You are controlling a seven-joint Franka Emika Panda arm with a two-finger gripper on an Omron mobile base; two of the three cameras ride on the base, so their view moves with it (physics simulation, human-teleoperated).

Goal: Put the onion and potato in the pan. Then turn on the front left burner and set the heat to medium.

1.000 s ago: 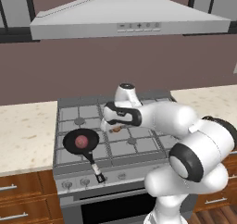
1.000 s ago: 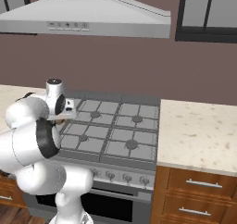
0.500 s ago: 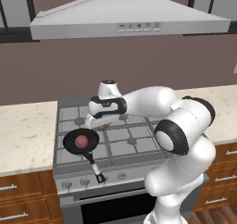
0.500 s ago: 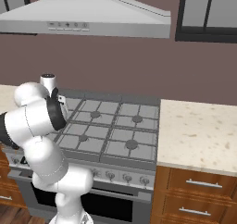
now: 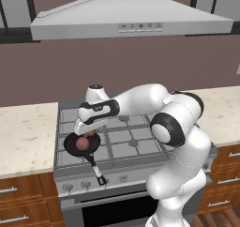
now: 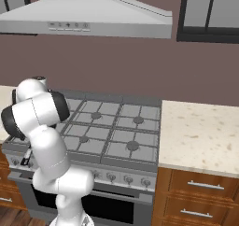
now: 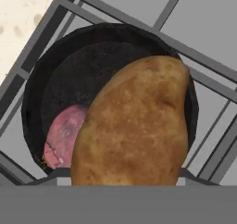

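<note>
Now my jaws are closed around the potato [image 7: 134,126], which I hold just above the pan [image 7: 51,79] where the onion [image 7: 65,135] already lies, and it seems firm, rather light and smooth-skinned, so gripping across its middle is safest.

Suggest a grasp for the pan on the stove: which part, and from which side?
Take the pan by its straight handle, coming from above with the fingers across its width. The handle sticks out toward the stove's front edge, clear of the bowl, where the onion lies. The rim looks a poorer choice: the end effector holds the potato right over the bowl.
</note>
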